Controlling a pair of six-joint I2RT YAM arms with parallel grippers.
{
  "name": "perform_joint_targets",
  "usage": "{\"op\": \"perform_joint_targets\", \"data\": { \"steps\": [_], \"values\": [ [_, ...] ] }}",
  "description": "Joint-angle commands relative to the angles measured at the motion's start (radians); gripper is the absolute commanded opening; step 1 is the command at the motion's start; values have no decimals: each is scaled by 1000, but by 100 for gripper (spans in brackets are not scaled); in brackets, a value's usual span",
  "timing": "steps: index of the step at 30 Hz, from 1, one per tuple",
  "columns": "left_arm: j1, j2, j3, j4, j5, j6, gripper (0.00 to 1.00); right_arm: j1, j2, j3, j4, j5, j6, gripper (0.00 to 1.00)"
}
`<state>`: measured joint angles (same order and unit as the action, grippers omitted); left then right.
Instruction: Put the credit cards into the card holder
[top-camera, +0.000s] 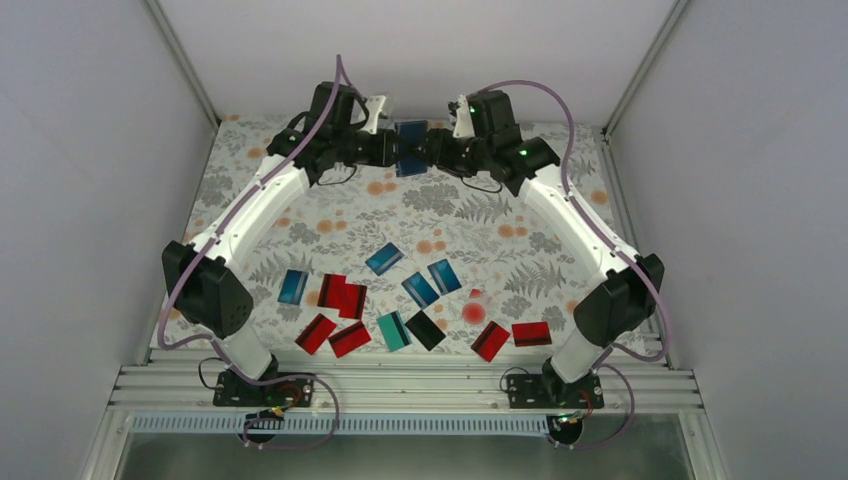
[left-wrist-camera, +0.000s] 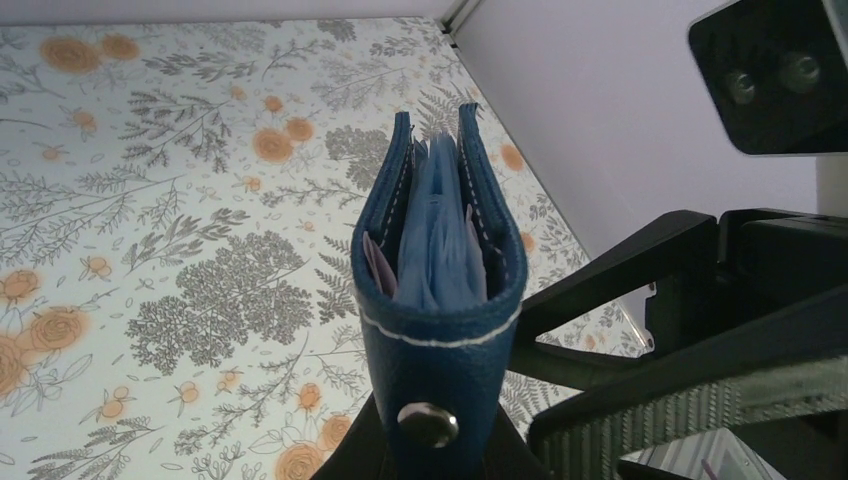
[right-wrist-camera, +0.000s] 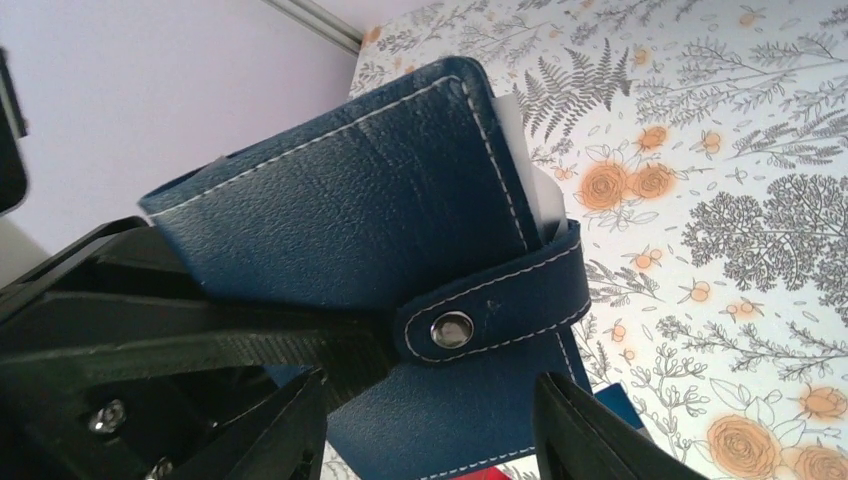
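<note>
Where the card holder (top-camera: 411, 148) is: at the far end of the table (top-camera: 480, 215), held up off the surface between the two grippers, which meet it from either side.
Card holder, close up: dark blue with pale stitching. End-on from the left wrist (left-wrist-camera: 440, 300), its two covers stand slightly apart, with pale blue pockets (left-wrist-camera: 435, 235) between them.
Strap (right-wrist-camera: 500, 300): wraps round the holder's edge onto the cover and ends at a metal snap (right-wrist-camera: 452, 328).
Left gripper (top-camera: 388, 148): clamped on the card holder. The right wrist view shows one of its black fingers (right-wrist-camera: 200, 340) lying flat across the cover.
Right gripper (top-camera: 437, 150): its fingers (right-wrist-camera: 290, 430) are spread wide on either side of the holder's lower part. I cannot tell whether they press on it.
Credit cards (top-camera: 350, 339): all flat on the near half of the table, well apart from the holder. Four are blue, six red, one teal and one black.
Red cards: two touch each other near the middle-left, two lie just in front of those, and two sit side by side toward the right arm.
Teal card (top-camera: 394, 330) and black card (top-camera: 425, 329): just beside each other, in front of two blue ones.
Clear piece (top-camera: 473, 311): small, with a red round dot, between the blue pair and the right-hand red pair.
Table cover: pale cloth printed with grey ferns and orange flowers.
</note>
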<state>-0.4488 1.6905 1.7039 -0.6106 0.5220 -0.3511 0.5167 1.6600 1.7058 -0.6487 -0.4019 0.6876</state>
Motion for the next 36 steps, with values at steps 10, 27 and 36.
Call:
{"op": "perform_joint_targets", "data": {
  "steps": [10, 27, 36],
  "values": [
    [-17, -22, -12, 21, -10, 41, 2, 18, 34, 72, -22, 111, 81, 45],
    [-36, -30, -28, 45, -29, 62, 3, 22, 50, -3, -39, 97, 175, 32],
    [-43, -12, 15, 43, -63, 61, 2, 29, 65, -22, -68, 95, 169, 24]
  ]
}}
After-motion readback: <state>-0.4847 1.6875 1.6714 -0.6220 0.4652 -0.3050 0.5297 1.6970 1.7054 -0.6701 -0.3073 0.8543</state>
